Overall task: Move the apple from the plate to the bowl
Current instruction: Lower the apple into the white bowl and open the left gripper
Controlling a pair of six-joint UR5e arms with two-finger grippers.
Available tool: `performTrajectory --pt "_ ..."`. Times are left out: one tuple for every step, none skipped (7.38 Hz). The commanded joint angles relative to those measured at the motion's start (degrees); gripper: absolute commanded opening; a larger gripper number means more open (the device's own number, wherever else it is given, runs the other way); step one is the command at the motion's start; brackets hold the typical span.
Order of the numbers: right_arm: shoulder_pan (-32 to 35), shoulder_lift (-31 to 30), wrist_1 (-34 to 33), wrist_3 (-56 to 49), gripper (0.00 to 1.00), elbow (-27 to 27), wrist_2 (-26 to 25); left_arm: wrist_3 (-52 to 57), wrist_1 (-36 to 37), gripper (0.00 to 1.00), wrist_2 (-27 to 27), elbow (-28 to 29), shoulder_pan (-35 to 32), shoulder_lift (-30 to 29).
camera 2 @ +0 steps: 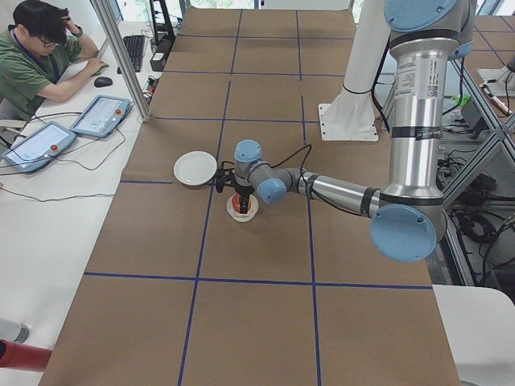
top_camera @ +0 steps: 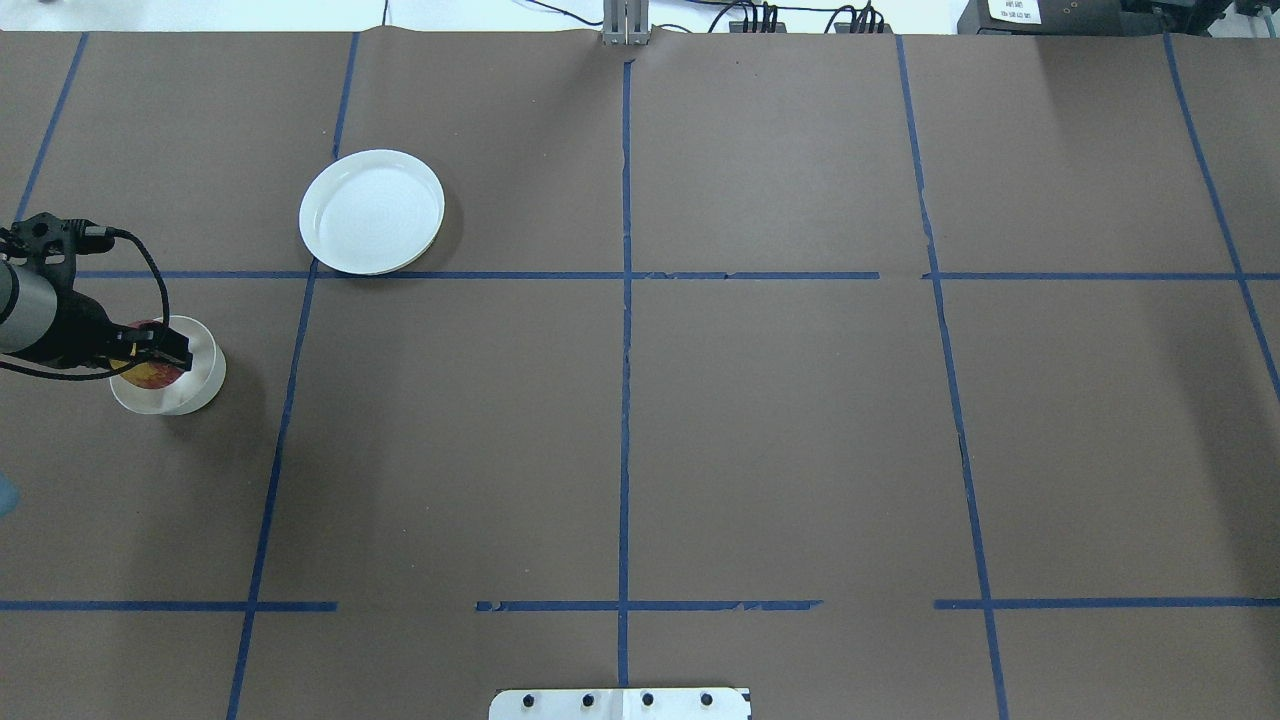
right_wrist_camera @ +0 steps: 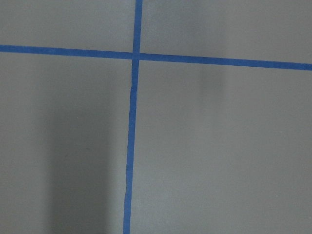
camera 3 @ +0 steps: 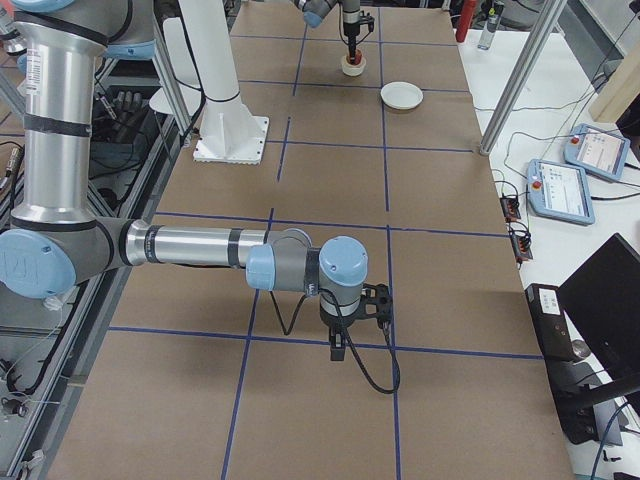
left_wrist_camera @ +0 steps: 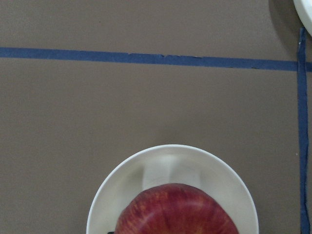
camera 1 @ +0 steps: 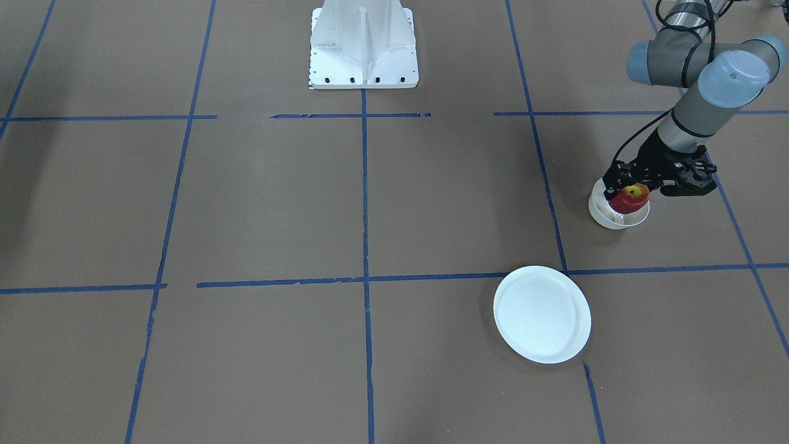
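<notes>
holding: left gripper (camera 1: 631, 192) clasped the apple (camera 1: 630, 200)
bowl (camera 1: 607, 217): sat directly beneath gripper and apple
plate (camera 1: 541, 314): lay well apart from it
right gripper (camera 3: 340, 347): width could not be told

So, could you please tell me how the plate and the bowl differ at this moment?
The plate is wide and flat; the bowl is smaller and deeper. The plate is empty; the left tool holds the apple over the bowl. Both are round and whitish.
</notes>
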Motion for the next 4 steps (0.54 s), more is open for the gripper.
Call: performTrajectory --pt "0.0 0.0 0.0 0.0 1.0 0.0 0.0 0.1 -1.5 0.63 0.0 0.2 0.3 0.0" --pt "0.0 0.0 0.0 0.0 1.0 0.0 0.0 0.3 -1.5 0.7 0.0 0.7 0.2 0.0" --pt "0.0 0.0 0.0 0.0 1.0 0.0 0.0 0.4 -1.6 0.73 0.0 1.1 0.2 0.0" --pt "0.0 0.0 0.0 0.0 1.0 0.0 0.0 0.5 -1.6 0.73 0.0 1.2 0.2 0.0"
